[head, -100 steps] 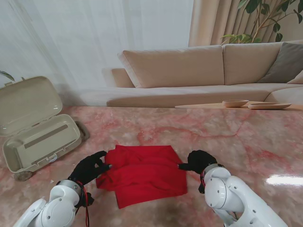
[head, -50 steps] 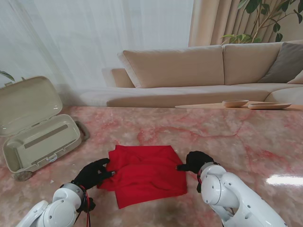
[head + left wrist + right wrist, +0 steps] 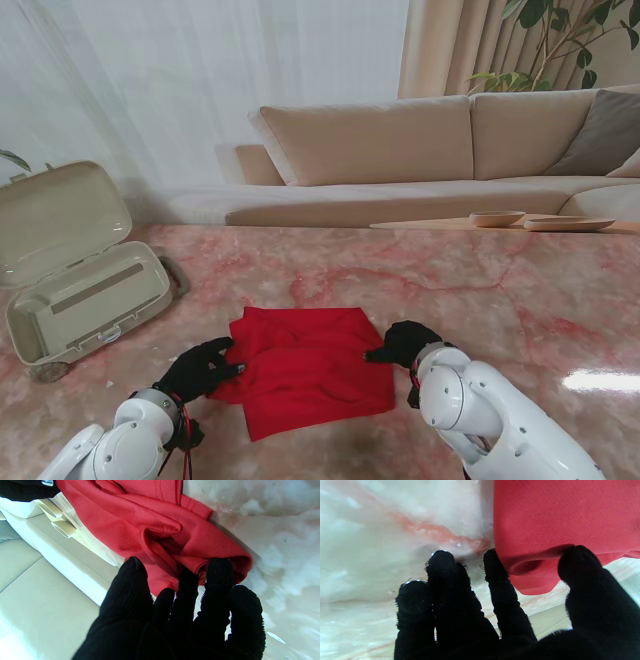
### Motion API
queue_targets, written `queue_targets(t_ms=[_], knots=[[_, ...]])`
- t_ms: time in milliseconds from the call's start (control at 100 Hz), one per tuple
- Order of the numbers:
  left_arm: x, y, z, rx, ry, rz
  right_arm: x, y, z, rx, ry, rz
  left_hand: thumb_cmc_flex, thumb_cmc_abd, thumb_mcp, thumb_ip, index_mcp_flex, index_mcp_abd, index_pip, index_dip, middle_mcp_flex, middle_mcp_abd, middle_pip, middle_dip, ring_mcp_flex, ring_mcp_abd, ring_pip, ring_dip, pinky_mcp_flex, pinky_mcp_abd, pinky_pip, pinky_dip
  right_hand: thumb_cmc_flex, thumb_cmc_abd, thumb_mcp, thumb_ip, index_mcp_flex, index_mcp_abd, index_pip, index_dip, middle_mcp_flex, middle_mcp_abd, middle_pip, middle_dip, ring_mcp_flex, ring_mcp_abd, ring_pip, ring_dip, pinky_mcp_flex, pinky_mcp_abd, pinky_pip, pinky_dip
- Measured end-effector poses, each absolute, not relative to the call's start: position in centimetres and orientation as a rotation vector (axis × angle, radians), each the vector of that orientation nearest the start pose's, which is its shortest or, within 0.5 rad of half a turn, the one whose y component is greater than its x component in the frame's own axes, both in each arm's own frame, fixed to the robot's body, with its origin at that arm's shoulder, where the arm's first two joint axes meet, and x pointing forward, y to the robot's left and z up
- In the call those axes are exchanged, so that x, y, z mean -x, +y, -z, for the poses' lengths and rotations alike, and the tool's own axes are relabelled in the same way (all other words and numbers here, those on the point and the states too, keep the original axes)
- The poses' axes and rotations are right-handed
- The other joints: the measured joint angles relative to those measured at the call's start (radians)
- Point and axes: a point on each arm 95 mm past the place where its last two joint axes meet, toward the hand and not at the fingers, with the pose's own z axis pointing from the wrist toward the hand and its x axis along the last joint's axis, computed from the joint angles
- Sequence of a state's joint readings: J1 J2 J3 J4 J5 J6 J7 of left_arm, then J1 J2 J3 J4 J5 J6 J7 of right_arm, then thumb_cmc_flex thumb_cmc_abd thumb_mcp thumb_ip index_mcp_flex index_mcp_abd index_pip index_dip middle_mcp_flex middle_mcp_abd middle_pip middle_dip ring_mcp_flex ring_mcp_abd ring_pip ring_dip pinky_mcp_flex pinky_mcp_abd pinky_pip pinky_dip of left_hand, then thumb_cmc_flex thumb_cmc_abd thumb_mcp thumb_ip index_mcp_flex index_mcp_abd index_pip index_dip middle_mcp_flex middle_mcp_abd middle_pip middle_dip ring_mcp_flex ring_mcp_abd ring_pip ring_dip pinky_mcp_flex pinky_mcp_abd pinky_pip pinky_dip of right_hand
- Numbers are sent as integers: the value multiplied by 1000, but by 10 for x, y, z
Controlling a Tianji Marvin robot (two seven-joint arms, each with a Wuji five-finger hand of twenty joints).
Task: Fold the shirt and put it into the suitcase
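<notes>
Black-gloved, the left hand [image 3: 197, 368] had its fingers [image 3: 218, 571] curled into the shirt's [image 3: 305, 365] bunched left edge, and the right hand [image 3: 404, 343] reached over the right edge, thumb and forefinger [image 3: 495, 565] still apart. That red shirt lay partly folded on the pink-veined marble table [image 3: 480, 290], between both hands. Well off to the left the beige suitcase [image 3: 85, 300] stood with its lid up, nothing showing inside it. Beyond the table ran a cream sofa [image 3: 420, 150] and pale curtains [image 3: 200, 70].

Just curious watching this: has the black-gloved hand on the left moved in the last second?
Yes. The left hand has come down closer to the table, at the shirt edge.
</notes>
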State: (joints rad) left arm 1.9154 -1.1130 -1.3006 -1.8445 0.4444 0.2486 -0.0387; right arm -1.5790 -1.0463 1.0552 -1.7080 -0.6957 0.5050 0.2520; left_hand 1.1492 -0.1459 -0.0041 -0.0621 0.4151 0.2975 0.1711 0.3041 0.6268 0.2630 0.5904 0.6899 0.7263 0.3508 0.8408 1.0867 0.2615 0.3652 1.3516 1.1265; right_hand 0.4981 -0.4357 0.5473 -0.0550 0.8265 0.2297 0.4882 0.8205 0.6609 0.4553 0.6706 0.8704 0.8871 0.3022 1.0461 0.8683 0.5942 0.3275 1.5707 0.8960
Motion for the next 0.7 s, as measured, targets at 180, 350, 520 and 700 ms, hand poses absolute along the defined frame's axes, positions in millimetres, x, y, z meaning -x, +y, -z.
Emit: queue_targets(t_ms=[180,350,520,700], knots=[[-301,0,364,2080,1155,1511,-367,25,363,-1881,1484,-1137,0,0,0,0,0,0,0,0,0,0,0,0,0,0,0,0,0,0,0,0,76,-26,-6,0,40,0,18,15,-1,12,46,18,0,0,0,0,-1,-1,0,0],[-302,-1,365,2090,1156,1513,-369,28,364,-1894,1479,-1132,0,0,0,0,0,0,0,0,0,0,0,0,0,0,0,0,0,0,0,0,184,-68,-20,0,49,-12,167,24,0,13,100,32,0,0,-6,0,-4,-1,0,0],[-302,-2,366,2096,1156,1515,-369,30,365,-1932,1456,-1146,0,0,0,0,0,0,0,0,0,0,0,-5,0,0,0,0,0,0,0,0,210,-103,45,0,19,-34,373,-1,0,10,124,33,0,-1,-9,0,-6,-2,0,0],[-303,-2,367,2096,1149,1520,-369,31,365,-1974,1430,-1176,0,0,0,0,0,0,0,0,0,0,0,-5,0,0,0,0,0,0,-1,0,282,-109,87,-1,-4,-37,511,-1,1,-5,128,33,-1,-5,-12,0,-14,-6,0,0]])
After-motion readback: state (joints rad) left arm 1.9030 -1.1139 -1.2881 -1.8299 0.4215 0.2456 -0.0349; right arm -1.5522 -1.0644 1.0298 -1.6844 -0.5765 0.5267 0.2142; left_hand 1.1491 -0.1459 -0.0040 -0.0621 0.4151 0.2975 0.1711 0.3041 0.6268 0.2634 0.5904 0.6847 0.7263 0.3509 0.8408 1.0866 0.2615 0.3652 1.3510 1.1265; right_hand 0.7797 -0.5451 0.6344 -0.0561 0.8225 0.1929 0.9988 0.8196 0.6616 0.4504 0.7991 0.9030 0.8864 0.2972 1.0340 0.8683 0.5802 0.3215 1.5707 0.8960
